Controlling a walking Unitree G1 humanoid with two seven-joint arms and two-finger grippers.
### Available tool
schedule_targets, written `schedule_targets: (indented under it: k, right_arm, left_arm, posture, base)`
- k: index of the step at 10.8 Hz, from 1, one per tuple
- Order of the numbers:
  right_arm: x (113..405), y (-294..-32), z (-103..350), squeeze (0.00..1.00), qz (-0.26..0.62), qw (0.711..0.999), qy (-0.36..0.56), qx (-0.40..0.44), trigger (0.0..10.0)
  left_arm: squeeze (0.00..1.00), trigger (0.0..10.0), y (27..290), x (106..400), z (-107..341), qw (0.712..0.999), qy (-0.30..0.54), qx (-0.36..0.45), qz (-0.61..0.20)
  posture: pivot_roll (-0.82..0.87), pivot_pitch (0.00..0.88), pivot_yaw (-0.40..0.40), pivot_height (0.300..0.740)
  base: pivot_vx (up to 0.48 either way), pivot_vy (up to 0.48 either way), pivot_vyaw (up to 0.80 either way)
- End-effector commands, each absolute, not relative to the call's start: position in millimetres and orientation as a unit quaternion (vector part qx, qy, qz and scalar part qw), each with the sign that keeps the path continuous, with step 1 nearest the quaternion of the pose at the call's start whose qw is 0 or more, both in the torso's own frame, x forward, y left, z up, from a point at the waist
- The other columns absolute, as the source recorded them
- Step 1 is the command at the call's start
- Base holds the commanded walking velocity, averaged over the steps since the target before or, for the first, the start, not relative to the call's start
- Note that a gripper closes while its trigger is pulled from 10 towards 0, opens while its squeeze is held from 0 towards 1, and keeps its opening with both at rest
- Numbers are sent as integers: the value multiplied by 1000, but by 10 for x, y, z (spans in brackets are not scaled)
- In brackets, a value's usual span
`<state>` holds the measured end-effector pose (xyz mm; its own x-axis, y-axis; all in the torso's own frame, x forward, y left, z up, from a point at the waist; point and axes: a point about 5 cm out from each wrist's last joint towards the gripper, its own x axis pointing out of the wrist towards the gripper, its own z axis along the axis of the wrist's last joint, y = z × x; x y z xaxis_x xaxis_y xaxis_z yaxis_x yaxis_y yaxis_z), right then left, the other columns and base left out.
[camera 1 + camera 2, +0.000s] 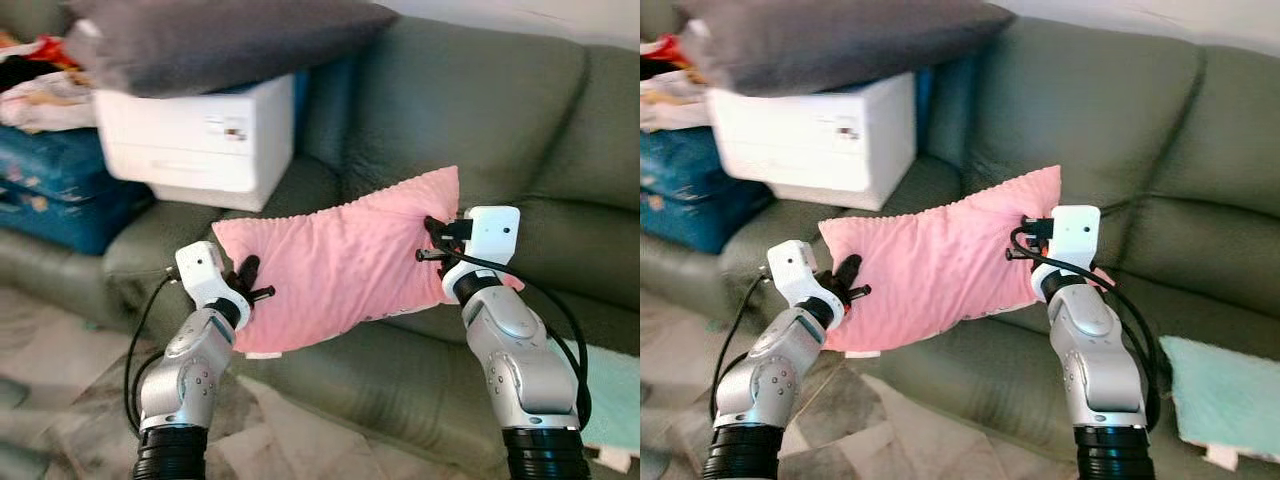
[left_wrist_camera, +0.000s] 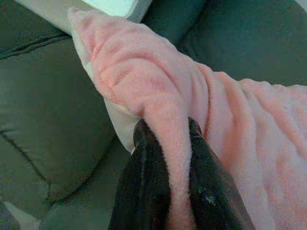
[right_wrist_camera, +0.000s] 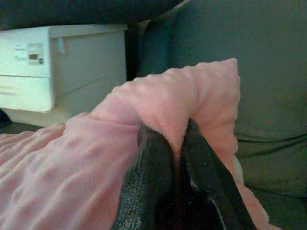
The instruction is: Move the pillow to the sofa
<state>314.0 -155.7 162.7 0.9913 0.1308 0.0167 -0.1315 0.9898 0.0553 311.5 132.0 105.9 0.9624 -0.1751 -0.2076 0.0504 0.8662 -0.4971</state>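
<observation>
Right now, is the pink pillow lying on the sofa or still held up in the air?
Held up. The left gripper and right gripper each pinch an end of the pink pillow, which hangs stretched between them in front of the green sofa.

Both arms raised forward, each gripper pinching one end of the pillow [image 1: 340, 265].

The left gripper [image 1: 250, 280], on a bent silver arm, has its black jaws closed on a fold at the pillow's left end. The right gripper [image 1: 432, 240], held higher on a more upright arm, has its jaws clamped on a fold at the pillow's right end.
</observation>
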Motion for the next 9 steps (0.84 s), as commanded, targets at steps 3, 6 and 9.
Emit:
schedule_targets:
  k: [3,6,9]
  right_arm:
    - [3134,-1551,1737,0,69,997,-28,25,10000]
    - [3138,-1555,1737,0,68,997,-27,24,10000]
    - [3141,-1553,1737,0,67,997,-27,25,10000]
  left_arm:
    - [0,10000,1284,3135,1103,959,120,-246,-68]
    - [0,10000,1282,3138,1105,957,120,-255,-67]
    - [0,10000,1276,3140,1109,957,121,-254,-72]
  posture:
    - [-175,0,-29,740]
    - [-177,0,-30,740]
    - [-177,0,-28,740]
  base:
    - [0,0,0]
    - [0,0,0]
    - [0,0,0]
